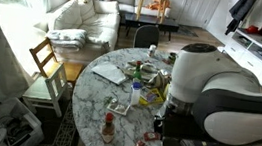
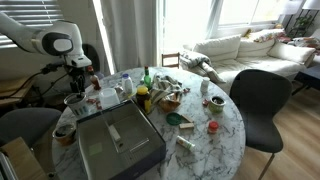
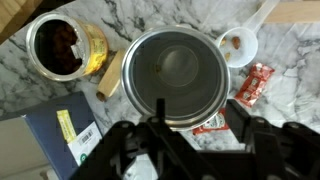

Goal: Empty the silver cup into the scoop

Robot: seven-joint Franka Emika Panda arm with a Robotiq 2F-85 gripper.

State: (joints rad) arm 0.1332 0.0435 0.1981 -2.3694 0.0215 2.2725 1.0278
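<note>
Marble tabletop (image 3: 150, 15), silver cup (image 3: 178, 72) under end effector (image 3: 200, 128)

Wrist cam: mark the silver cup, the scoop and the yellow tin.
silver cup (image 3: 175, 77): wrist view, middle of its dark inside.
scoop (image 3: 251, 46): wrist view, white wall of its bowl.
yellow tin (image 3: 95, 62): wrist view, its yellow side wall.

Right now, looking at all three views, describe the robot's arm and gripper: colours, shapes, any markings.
The arm is glossy white, made of thick rounded segments with dark bands at the joints. The gripper is black, with angular linked fingers. No markings are legible.
</note>
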